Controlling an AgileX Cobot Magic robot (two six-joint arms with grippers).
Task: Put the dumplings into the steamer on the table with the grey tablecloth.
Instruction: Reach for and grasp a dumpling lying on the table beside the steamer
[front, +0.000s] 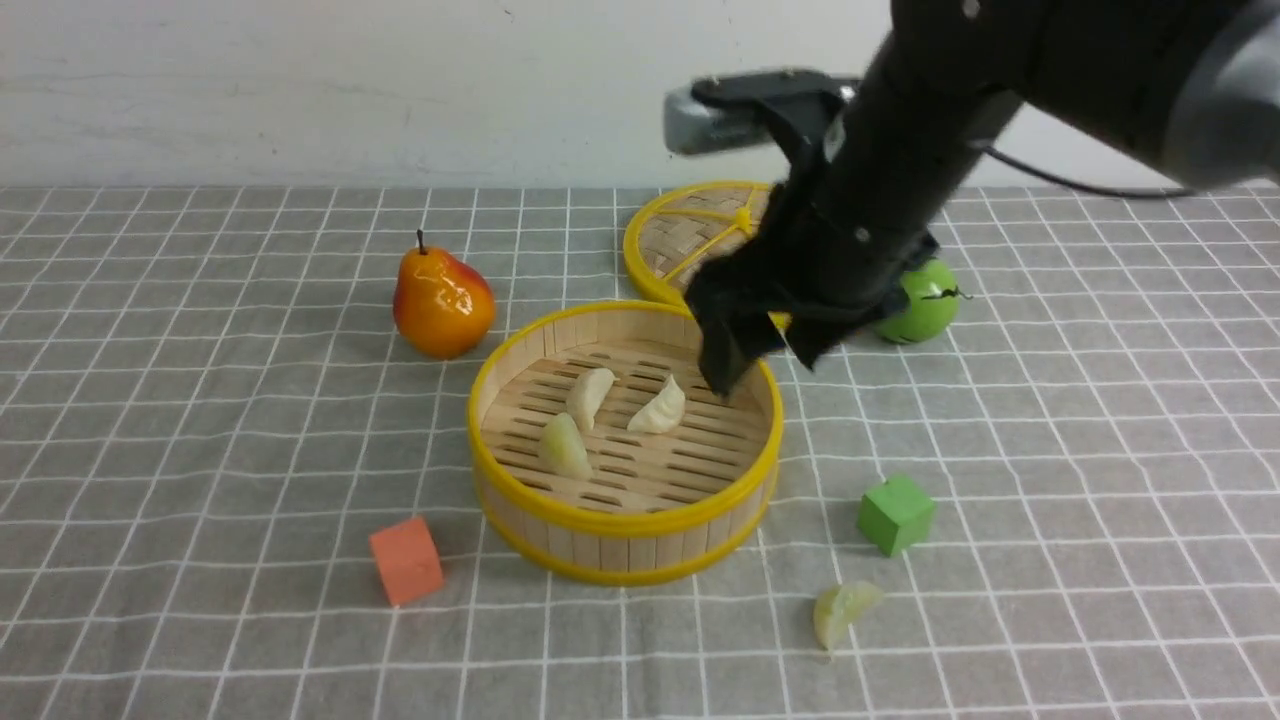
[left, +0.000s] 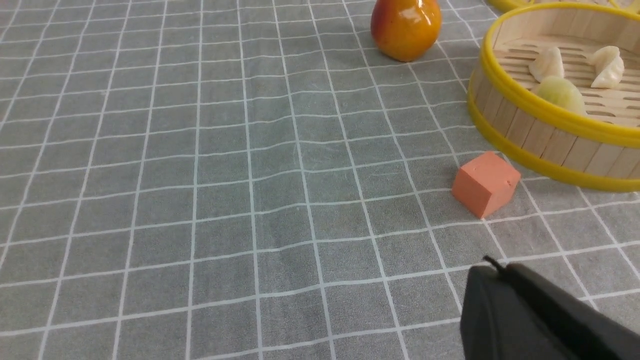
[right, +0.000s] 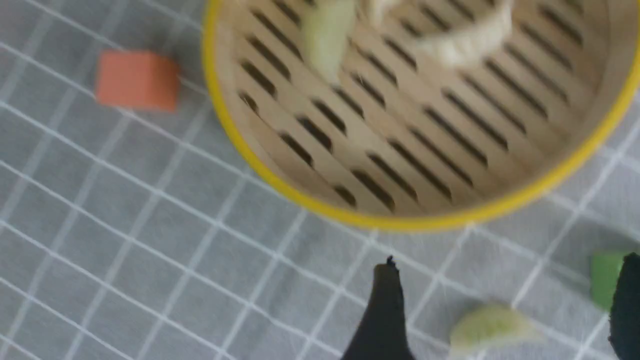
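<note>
The round bamboo steamer (front: 620, 525) stands mid-table on the grey tablecloth (front: 200, 450). Three dumplings lie on its slat floor (front: 589, 396) (front: 660, 407) (front: 563, 445). Another dumpling (front: 843, 611) lies on the cloth in front of it, to the right. My right gripper (front: 765, 355) hangs open and empty above the steamer's far right rim. In the right wrist view its fingers (right: 387, 300) stand wide apart, with the loose dumpling (right: 487, 327) on the cloth far below them and the steamer (right: 400, 220) beyond. My left gripper (left: 492, 267) is shut and empty over bare cloth near the orange cube.
An orange-red pear (front: 442, 300) stands left of the steamer. A flat woven lid (front: 690, 235) and a green apple (front: 920, 300) lie behind it, partly hidden by the right arm. An orange cube (front: 405, 560) sits front left, a green cube (front: 896, 513) front right.
</note>
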